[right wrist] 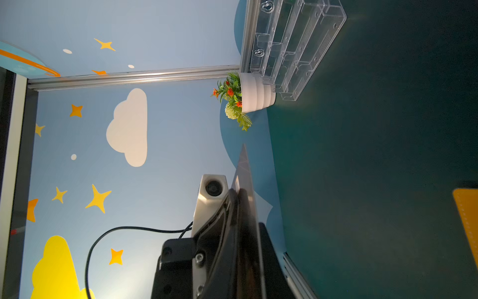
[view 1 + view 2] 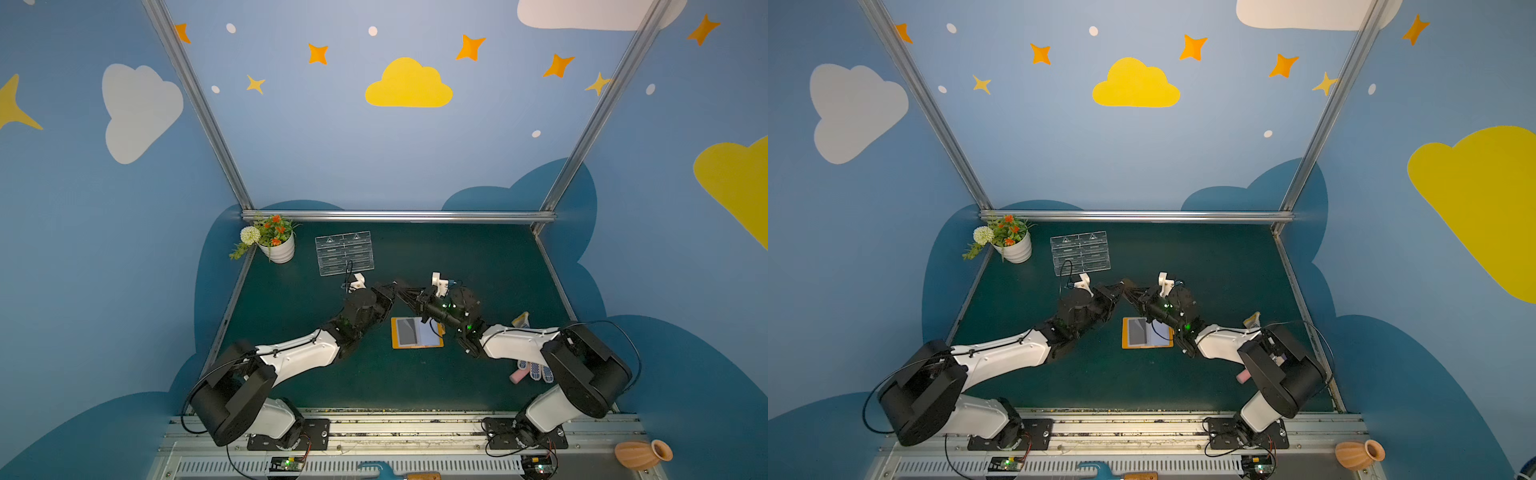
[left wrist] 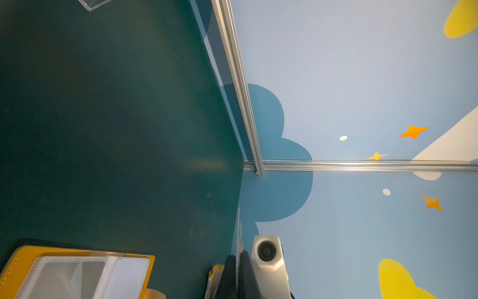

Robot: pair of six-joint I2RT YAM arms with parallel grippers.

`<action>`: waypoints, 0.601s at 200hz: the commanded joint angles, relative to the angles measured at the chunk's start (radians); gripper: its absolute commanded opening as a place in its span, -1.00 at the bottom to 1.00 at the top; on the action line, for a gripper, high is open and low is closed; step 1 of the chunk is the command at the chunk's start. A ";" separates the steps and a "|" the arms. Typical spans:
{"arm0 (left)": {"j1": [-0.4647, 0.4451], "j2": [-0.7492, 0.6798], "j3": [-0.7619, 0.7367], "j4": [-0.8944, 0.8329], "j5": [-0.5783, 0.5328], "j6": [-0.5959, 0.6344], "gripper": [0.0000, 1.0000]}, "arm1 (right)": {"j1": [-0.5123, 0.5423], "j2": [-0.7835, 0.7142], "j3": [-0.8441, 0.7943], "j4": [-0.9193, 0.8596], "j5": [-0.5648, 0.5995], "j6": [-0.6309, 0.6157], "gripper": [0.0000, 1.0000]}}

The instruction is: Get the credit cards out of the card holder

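While the card holder (image 2: 411, 332) lies open on the dark green table (image 2: 478, 257) at lower centre, one credit card (image 1: 243, 168) is pinched just above it by the left gripper (image 2: 392, 286) and the right gripper (image 2: 406, 292), amid blue walls (image 2: 374, 158) painted with clouds and stars.

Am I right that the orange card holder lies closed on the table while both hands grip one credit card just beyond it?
Not quite: the card holder lies open, its clear sleeve pages facing up, as both top views show. The left hand and right hand do grip one credit card just beyond it.
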 commanded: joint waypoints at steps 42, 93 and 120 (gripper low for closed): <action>-0.026 -0.012 -0.032 0.028 0.005 0.009 -0.64 | -0.030 -0.045 0.021 -0.016 -0.046 -0.006 -1.00; -0.009 -0.098 -0.055 -0.048 0.017 0.056 0.61 | -0.097 -0.140 0.006 -0.153 -0.144 -0.091 -1.00; 0.031 -0.118 -0.056 -0.040 0.111 0.079 0.78 | -0.134 -0.179 0.004 -0.180 -0.207 -0.126 -1.00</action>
